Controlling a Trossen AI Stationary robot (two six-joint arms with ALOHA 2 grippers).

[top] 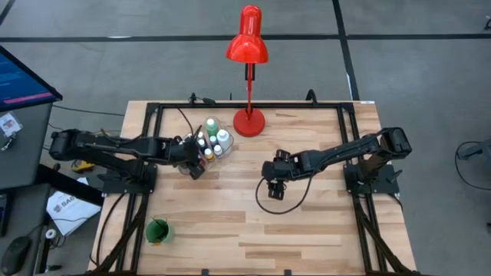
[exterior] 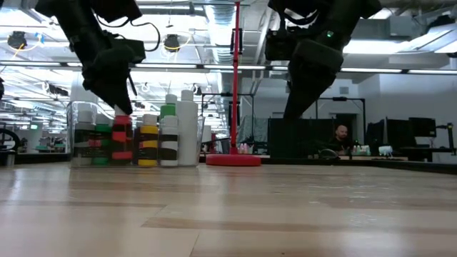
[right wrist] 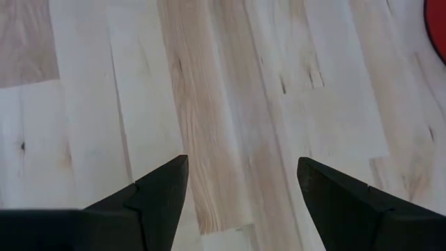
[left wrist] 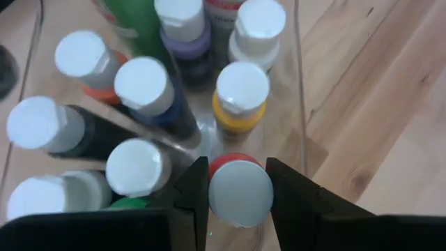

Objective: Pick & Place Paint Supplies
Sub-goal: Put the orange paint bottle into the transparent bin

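Table: light wood boards (top: 307, 230) are seen from above, with a black frame (top: 153, 107) along the far and side edges.
Room behind: desks, screens and a seated person (exterior: 341, 135) are seen far off in the low view.
Red lamp: its round base (top: 248, 121) is set near the far edge, at about 12 o'clock from the table's middle.
Clear holder: a see-through box (left wrist: 301, 84) is set at about 10 o'clock from the table's middle, just beside the lamp base.
Paint bottles: a tight bunch of white-capped bottles (top: 215, 138) is kept inside the clear holder; yellow (left wrist: 240, 104), dark (left wrist: 49, 129) and green ones are seen.
Left gripper: it (left wrist: 237, 192) is placed over the holder's near side, and its two fingers (left wrist: 191, 192) are pressed on the sides of a red bottle with a white cap (left wrist: 240, 192).
Right gripper: it (right wrist: 242, 183) is held above bare wood at about 3 o'clock from the table's middle, with its fingers (right wrist: 164, 188) spread wide and nothing between them.
Green cup: it (top: 158, 230) is set near the front left corner, at about 7 o'clock.
Open room: wide bare wood is left at the front and right of the table; little room is left between the bottles.
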